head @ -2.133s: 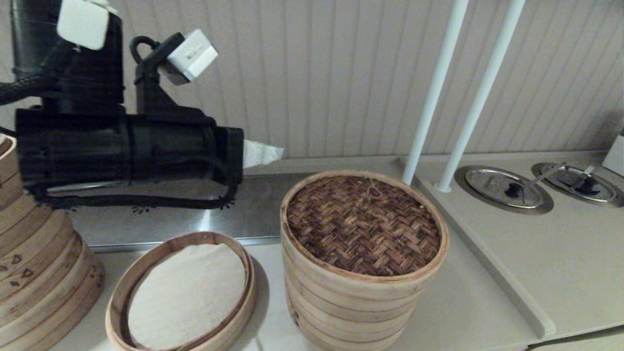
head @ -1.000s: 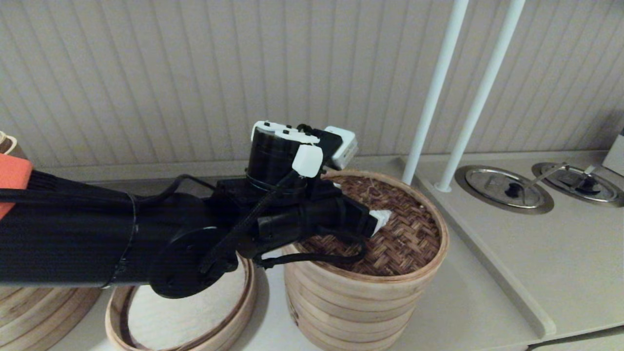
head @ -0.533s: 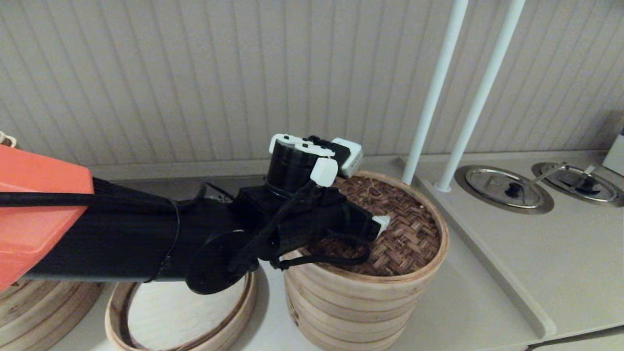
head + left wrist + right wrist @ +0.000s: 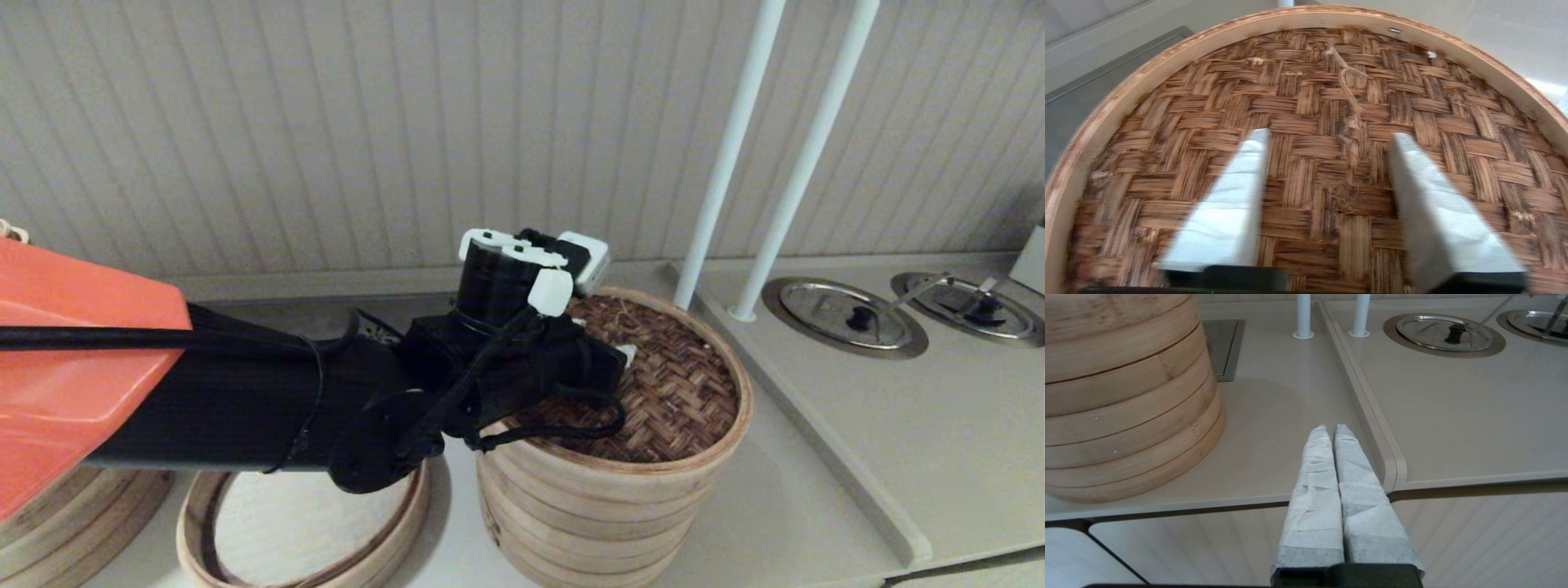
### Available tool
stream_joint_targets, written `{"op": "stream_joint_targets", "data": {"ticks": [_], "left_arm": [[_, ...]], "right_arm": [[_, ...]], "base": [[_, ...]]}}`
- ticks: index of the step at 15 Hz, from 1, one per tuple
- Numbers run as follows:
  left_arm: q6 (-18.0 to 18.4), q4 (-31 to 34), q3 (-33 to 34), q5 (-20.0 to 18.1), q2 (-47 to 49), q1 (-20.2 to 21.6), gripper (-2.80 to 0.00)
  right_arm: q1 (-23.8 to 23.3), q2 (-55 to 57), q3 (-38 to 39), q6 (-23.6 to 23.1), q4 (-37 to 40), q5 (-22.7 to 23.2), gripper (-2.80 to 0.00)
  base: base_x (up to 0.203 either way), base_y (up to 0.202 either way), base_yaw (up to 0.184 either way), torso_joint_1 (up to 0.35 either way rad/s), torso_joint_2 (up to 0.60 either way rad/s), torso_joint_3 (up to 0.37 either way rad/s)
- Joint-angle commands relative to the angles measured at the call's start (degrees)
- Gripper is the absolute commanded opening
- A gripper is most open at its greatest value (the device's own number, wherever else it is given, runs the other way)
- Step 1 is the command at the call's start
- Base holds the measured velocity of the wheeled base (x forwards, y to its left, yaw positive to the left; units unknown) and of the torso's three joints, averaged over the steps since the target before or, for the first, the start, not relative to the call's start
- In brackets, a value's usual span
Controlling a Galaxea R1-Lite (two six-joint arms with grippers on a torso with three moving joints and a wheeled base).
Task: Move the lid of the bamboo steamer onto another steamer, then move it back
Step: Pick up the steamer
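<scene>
The counter (image 4: 824,490) carries everything, and the biggest thing on it near the middle is the tall multi-tier steamer stack (image 4: 588,514), with the bamboo steamer lid (image 4: 678,392) seated on top, its pale rim flush on the uppermost tier. To the robot's left of the stack, just beside it, sits the low cloth-lined steamer (image 4: 245,539), the other steamer the lid has to visit; its white lining is uncovered, partly hidden under the left arm. That arm reaches across from the left so that the left gripper (image 4: 1331,139) hangs low over the woven top of the lid, fingers (image 4: 1229,212) spread well apart on either side of the small string loop (image 4: 1349,77), which lies slack on the weave slightly ahead of the fingertips. Whether the tips touch the weave cannot be told. The right gripper (image 4: 1329,430) is parked low off the counter's front edge, beside the base of the stack, its wrapped fingers pressed together on nothing. By the look of it, the task is at its very start: the lid is not yet grasped or lifted, so the grasp, the carry onto the low steamer and the return to the stack all remain.
</scene>
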Motion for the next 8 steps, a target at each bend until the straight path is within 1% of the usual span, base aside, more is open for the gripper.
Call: {"op": "stream_joint_targets", "data": {"ticks": [1,8], "left_arm": [[0.1,-0.4,0.3,0.2,0.0,0.0,-2.8],[0.0,-1.1,0.5,0.5,0.0,0.0,-2.8]], "right_arm": [[0.0,0.0,0.2,0.0,0.0,0.0,-2.8],[0.0,0.0,0.2,0.0,0.0,0.0,-2.8]], "base": [[0.0,0.0,0.0,0.0,0.0,0.0],[0.0,0.0,0.0,0.0,0.0,0.0]]}}
